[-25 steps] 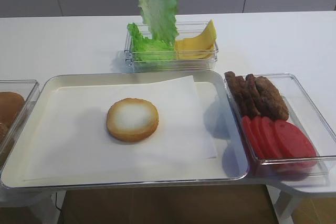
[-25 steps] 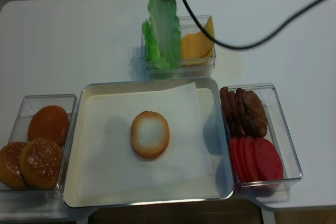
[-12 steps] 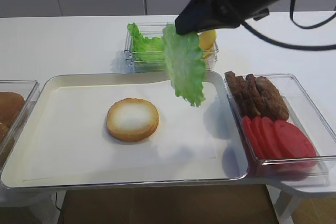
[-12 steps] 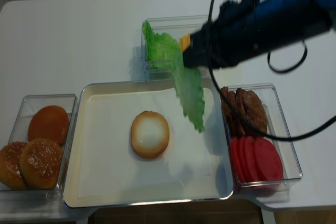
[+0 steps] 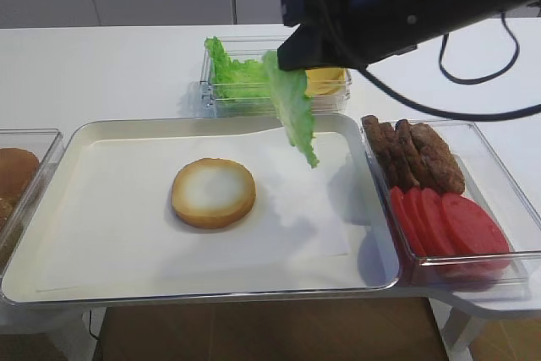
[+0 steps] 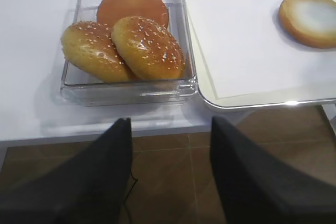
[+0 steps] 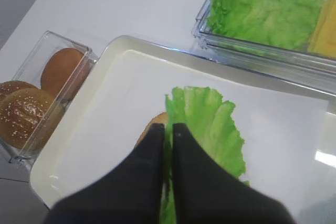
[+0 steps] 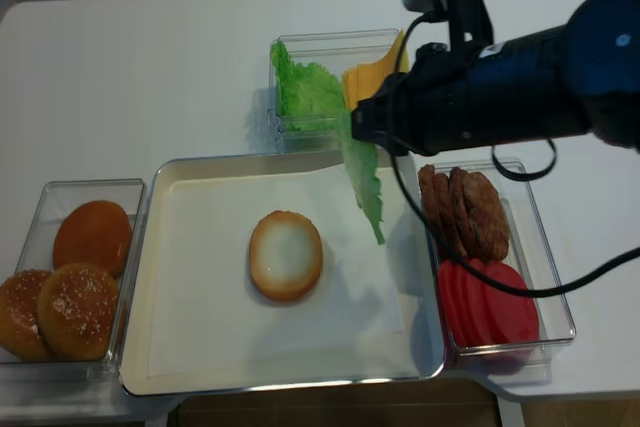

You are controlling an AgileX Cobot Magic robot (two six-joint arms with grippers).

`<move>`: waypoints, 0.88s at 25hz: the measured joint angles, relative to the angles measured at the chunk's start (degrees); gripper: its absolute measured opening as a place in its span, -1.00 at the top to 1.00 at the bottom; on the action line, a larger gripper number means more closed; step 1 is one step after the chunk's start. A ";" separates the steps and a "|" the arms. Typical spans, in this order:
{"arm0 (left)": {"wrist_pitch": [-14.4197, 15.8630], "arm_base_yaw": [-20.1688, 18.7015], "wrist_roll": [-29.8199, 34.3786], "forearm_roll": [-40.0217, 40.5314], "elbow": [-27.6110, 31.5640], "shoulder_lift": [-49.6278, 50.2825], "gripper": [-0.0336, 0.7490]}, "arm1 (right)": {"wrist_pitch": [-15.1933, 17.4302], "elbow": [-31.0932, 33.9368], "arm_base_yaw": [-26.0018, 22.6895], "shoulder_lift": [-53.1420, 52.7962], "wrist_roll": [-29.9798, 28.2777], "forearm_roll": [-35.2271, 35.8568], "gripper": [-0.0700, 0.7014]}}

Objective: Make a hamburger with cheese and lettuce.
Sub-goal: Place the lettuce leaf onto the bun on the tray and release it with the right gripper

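The right gripper (image 7: 167, 129) is clenched on a lettuce leaf (image 5: 292, 107), which hangs from its fingers above the back right part of the tray (image 5: 76, 143), clear of the paper liner (image 5: 127, 209). The leaf hangs roughly upright with its frilly lower tip pointing down, to the right of and behind the bun half (image 5: 213, 193). The bun half lies cut face up on the liner near the middle of the tray, bare. Behind the tray, a clear box (image 5: 211, 90) holds more lettuce on its left and cheese slices (image 5: 328, 82) on its right. The left gripper (image 6: 168, 129) hangs with fingers apart, grasping nothing, in front of the box of bun halves (image 6: 123, 45).
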 joint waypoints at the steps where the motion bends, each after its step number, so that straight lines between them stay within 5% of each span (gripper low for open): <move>1: 0.00 0.00 0.00 0.00 0.00 0.00 -0.01 | -1.08 0.00 0.83 0.55 -0.25 0.15 0.77; 10: -0.08 0.00 0.00 0.00 0.00 0.00 -0.01 | -10.69 0.00 4.59 5.77 -4.03 1.04 0.77; 22: -0.08 0.00 0.00 0.00 0.00 0.00 -0.01 | -11.10 0.03 5.03 9.82 -6.15 4.15 0.77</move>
